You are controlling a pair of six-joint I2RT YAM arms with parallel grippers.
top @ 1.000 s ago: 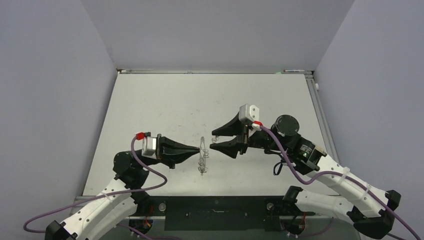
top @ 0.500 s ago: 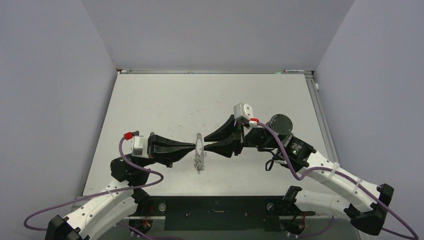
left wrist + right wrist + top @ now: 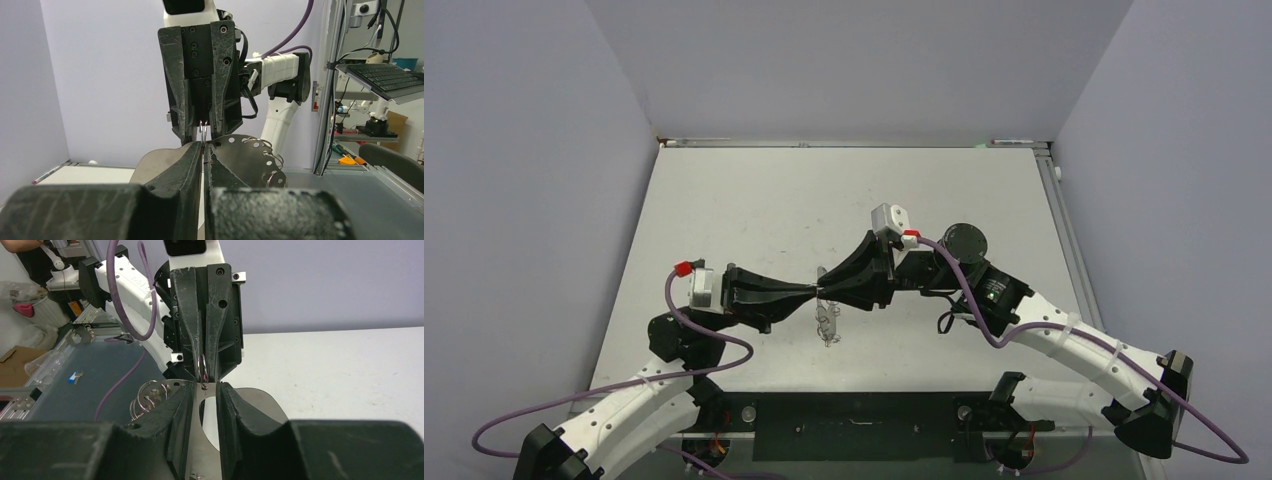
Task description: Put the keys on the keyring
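Top camera looks down from behind; wrist cameras closely face each other.

The left gripper and right gripper are meeting tip to tip, barring the 9-to-3 o'clock line, with the keyring dangling between them. Bare table is stretching away toward 12 o'clock.
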